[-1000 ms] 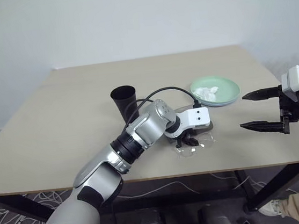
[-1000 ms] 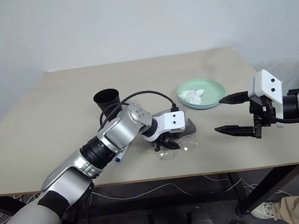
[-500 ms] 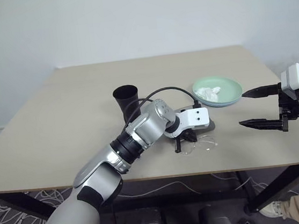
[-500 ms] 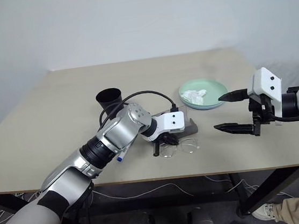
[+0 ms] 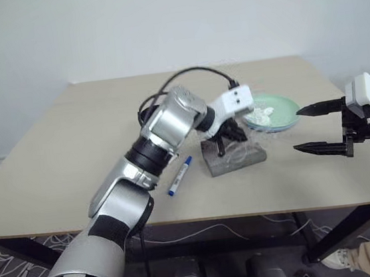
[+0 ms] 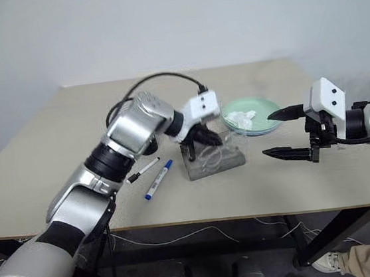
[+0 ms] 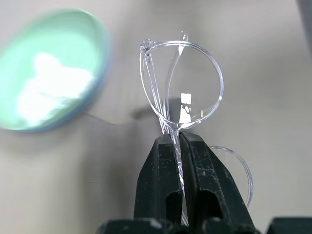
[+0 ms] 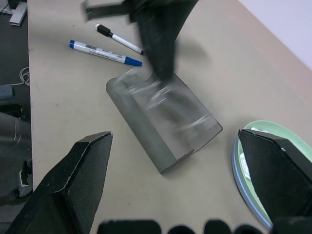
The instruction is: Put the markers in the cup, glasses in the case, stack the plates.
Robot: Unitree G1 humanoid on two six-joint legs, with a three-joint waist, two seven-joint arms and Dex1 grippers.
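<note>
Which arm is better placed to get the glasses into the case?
Left. Its pincer is shut on the glasses, above the case. The right pincer hangs open and empty, off to the side.

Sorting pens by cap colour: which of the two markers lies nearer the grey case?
The blue-capped marker; it lies between the black-capped marker and the case.

No legible text or labels
</note>
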